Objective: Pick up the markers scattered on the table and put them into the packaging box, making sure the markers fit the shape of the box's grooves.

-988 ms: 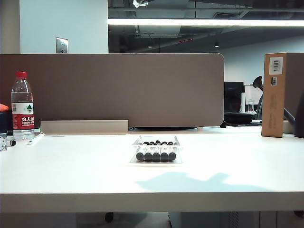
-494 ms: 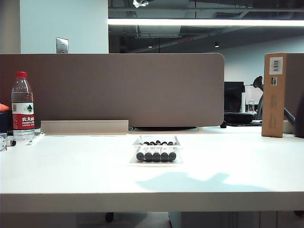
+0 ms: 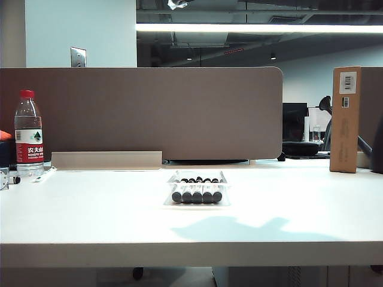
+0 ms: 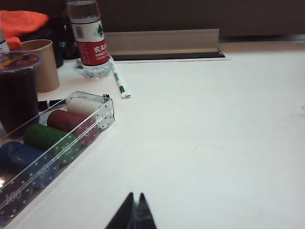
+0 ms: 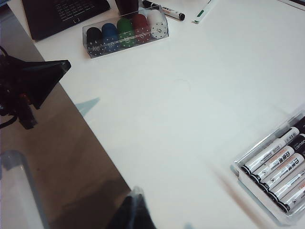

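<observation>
Exterior view first, and we find the markers (image 3: pixel 197 194) lying five abreast in the packaging box (image 3: pixel 197 203), which sits near the middle of the worktop (image 3: pixel 287 215), black ends toward us, each pen apparently down in one of the grooves (image 3: pixel 197 198). From the right wrist view we get the same tray at an angle, the white barrels (image 5: pixel 279 164) parallel and snug, clear plastic rim (image 5: pixel 240 174) showing around them, and we see no loose task marker anywhere near it. So we judge the packing step as good as done. Neither arm shows in the exterior view. We catch the left gripper (image 4: pixel 135 214) low in its own view, jaws pinched together on nothing, hovering over bare worktop well apart from the tray, with a clear case of coloured spools (image 4: pixel 52 143), a brown cup (image 4: pixel 40 64), a water bottle (image 4: pixel 90 38) and a green-marked pen (image 4: pixel 119 83) off toward the far corner. Our right gripper (image 5: pixel 133 210) is likewise clenched and empty, out by the worktop's edge, tray off to one side. A black-capped pen (image 5: pixel 164 10) lies beyond the spool case; we cannot tell whether it belongs to the set. What we reckon comes next is a check that every pen lies flat, then parking both arms clear.
</observation>
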Action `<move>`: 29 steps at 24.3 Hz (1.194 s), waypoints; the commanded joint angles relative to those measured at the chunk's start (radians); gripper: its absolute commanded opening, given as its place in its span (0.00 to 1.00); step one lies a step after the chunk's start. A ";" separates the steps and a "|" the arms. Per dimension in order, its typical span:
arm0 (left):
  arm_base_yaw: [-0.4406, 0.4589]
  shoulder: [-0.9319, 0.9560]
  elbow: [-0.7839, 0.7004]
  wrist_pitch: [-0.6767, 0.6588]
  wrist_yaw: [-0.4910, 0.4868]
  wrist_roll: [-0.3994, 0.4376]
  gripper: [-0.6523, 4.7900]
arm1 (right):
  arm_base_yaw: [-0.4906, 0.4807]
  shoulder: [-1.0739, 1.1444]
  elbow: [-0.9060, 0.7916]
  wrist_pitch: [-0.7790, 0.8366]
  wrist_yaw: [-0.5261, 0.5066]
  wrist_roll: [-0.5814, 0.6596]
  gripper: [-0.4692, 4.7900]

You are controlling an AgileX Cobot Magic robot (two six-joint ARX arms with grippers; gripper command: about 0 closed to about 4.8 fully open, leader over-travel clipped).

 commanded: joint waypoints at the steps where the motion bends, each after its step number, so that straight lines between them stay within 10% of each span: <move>1: 0.074 -0.012 0.005 -0.001 0.097 -0.004 0.12 | 0.000 -0.004 0.004 0.016 0.001 0.000 0.08; 29: 0.128 -0.084 0.005 0.003 0.145 -0.051 0.12 | 0.001 -0.004 0.004 0.016 0.005 0.000 0.08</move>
